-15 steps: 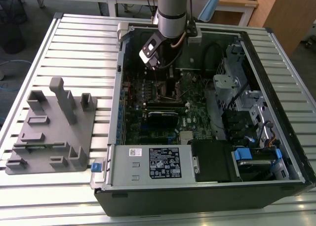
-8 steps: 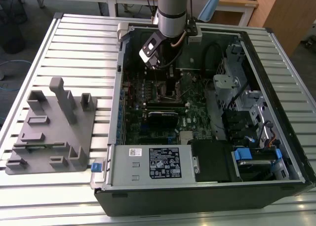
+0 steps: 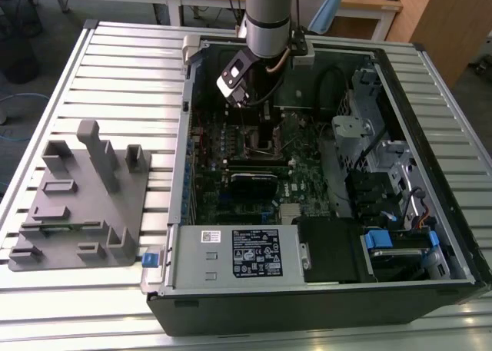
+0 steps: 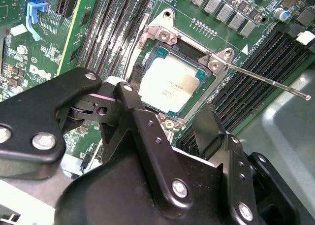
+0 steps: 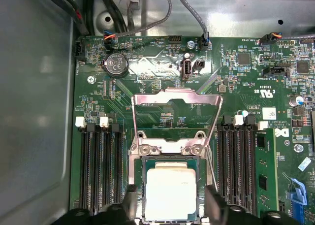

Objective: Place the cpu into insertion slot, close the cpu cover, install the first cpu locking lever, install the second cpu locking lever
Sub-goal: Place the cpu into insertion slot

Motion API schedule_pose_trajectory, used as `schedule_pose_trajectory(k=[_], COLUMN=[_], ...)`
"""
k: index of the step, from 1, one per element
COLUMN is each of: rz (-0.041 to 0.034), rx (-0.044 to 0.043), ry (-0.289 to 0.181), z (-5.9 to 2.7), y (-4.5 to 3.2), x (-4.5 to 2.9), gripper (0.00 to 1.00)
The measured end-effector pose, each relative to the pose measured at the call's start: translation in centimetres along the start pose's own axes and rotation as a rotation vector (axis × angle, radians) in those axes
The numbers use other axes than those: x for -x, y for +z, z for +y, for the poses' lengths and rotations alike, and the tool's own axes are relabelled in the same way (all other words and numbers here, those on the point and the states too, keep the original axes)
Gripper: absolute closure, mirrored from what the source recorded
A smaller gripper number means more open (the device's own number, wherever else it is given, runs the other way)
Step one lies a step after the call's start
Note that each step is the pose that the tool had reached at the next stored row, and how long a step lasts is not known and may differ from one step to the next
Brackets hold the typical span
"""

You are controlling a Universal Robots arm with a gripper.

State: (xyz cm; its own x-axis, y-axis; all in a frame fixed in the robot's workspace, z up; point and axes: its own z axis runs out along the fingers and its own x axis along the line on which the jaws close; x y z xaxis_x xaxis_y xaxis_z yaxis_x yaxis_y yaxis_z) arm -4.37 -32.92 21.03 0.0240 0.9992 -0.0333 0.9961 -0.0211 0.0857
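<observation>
Pincer (image 5: 171, 203) released, fingers either side of cpu (image 5: 171, 193) seated in slot (image 5: 167, 148), cover (image 5: 175, 98) raised open, lever (image 4: 266, 77) sticking out, memory slots (image 5: 101, 166) flanking

You'll find the open computer case (image 3: 307, 312) on a slatted metal table (image 3: 131, 74), with a grey moulded fixture (image 3: 77, 205) at the exterior view's left (near the case). A coin battery (image 5: 116, 64) sits on the green motherboard (image 5: 236, 87).
</observation>
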Motion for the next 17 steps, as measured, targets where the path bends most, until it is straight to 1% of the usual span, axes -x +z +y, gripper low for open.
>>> schedule_pose_trajectory(k=[1, 3, 4, 6, 7, 9, 10, 12, 13, 14, 15, 17], rz=[0.0, 0.0, 0.0, 0.0, 0.0, 0.0, 0.0, 0.0, -0.0001, 0.0, 0.0, 0.0], rx=[0.0001, 0.0001, 0.0, 0.0, 0.0, 0.0, 0.0001, 0.0, 0.0, 0.0001, 0.0, 0.0], ry=[0.0, 0.0, 0.0, 0.0, 0.0, 0.0, 0.0, 0.0, 0.0, 0.0, 0.0, 0.0], z=[0.0, 0.0, 0.0, 0.0, 0.0, 0.0, 0.0, 0.0, 0.0, 0.0, 0.0, 0.0], y=[0.0, -0.01, -0.01, -0.01, -0.01, -0.02, -0.02, -0.02, -0.03, -0.03, -0.03, -0.04], x=[0.0, 0.0, 0.0, 0.0, 0.0, 0.0, 0.0, 0.0, 0.0, 0.0, 0.0, 0.0], gripper=[0.33, 0.46, 0.46, 0.58, 0.58, 0.69, 0.69, 0.81, 0.81, 0.87, 0.89, 0.89])
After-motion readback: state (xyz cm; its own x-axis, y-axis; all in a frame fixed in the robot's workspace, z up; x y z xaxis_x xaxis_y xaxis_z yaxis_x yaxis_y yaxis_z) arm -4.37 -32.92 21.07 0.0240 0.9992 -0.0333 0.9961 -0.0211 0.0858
